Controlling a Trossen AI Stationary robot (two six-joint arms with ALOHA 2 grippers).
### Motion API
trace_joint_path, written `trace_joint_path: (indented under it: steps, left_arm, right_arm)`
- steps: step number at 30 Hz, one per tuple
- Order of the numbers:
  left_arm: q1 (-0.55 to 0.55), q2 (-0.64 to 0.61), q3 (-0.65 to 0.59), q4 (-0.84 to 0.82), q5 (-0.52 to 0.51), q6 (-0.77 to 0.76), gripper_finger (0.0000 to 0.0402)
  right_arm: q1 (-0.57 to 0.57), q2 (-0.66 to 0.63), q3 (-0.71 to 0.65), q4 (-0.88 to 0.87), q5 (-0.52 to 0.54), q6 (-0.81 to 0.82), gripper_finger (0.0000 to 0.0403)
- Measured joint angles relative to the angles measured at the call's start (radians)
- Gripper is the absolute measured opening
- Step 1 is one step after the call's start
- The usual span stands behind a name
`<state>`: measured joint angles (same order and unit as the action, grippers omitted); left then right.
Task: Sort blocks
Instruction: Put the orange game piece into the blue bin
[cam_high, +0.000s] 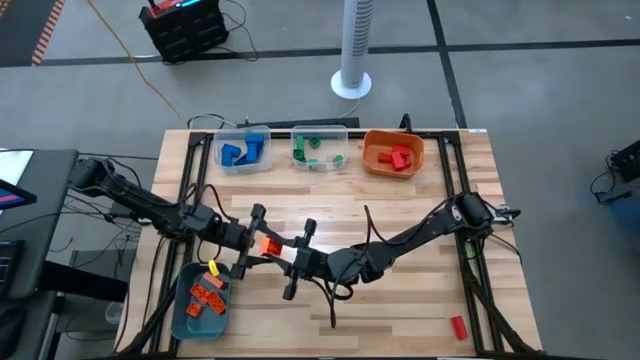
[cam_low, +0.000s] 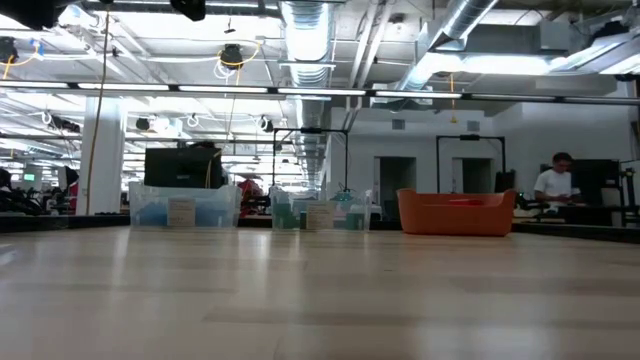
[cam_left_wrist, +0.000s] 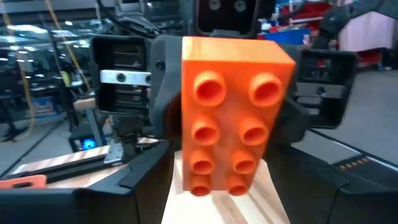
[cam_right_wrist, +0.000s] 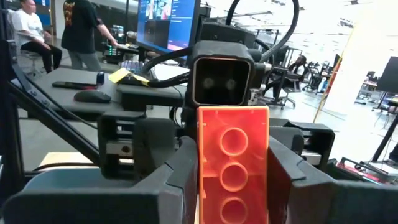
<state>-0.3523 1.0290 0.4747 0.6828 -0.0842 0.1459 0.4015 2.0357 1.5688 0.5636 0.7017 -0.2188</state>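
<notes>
Right gripper (cam_high: 283, 256): reaching in from the right to mid-table, fingers pressed against the two long sides of an orange brick (cam_high: 269, 246); in its wrist view the brick's hollow underside shows, with round tubes in a row.
Left gripper (cam_high: 262, 243): facing the right one head-on over the middle of the table, fingers spread wide on either side of the same brick; from the pictures I cannot tell whether its pads touch the brick.
Orange brick: glossy moulded plastic, a two-by-four block, eight round studs facing the left wrist camera, held up between the two grippers above the wood.
Grippers' build: matte black, boxy housings, each with a camera block above the fingers.
Table (cam_high: 400, 300): pale wooden planks with visible seams, black rails along the edges.
Teal bin (cam_high: 180, 317): front-left corner, rounded rectangle, holding several orange bricks (cam_high: 208, 295) and a small yellow piece (cam_high: 213, 268).
Clear bin with blue (cam_high: 222, 140): back row on the left, blue bricks (cam_high: 243, 152) inside.
Clear bin with green (cam_high: 301, 133): back row in the middle, green bricks (cam_high: 307, 150) inside.
Orange bin (cam_high: 372, 140): back row on the right, opaque with rounded corners, red bricks (cam_high: 402, 157) inside.
Loose red brick (cam_high: 458, 326): alone near the front-right corner, well apart from both arms.
Beyond the table: a white tower fan (cam_high: 353, 50) on the grey floor, and people at desks in the room.
</notes>
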Motion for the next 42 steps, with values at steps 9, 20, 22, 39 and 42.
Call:
trace_joint_path:
  steps: [9, 20, 22, 39, 42]
  left_arm:
    - [0.000, 0.005, 0.000, 0.041, -0.021, -0.020, 0.0153]
    - [0.000, -0.042, -0.002, -0.032, -0.081, -0.087, 0.0134]
    - [0.002, -0.072, -0.002, -0.057, -0.096, -0.086, 0.0134]
    - [-0.004, -0.444, 0.003, -0.987, 0.019, -0.527, 0.0134]
    - [-0.030, -0.479, 0.002, -1.115, 0.133, -0.688, 0.0134]
  right_arm:
    - [-0.005, -0.002, 0.001, -0.016, 0.001, 0.014, 0.0133]
    - [-0.015, -0.027, 0.003, -0.146, 0.030, 0.140, 0.0229]
    - [-0.010, -0.042, 0.002, -0.172, 0.055, 0.140, 0.0243]
    - [0.047, -0.170, -0.001, -0.973, 0.092, 0.652, 0.0255]
    - [0.057, -0.152, -0.001, -1.194, 0.092, 0.852, 0.0255]
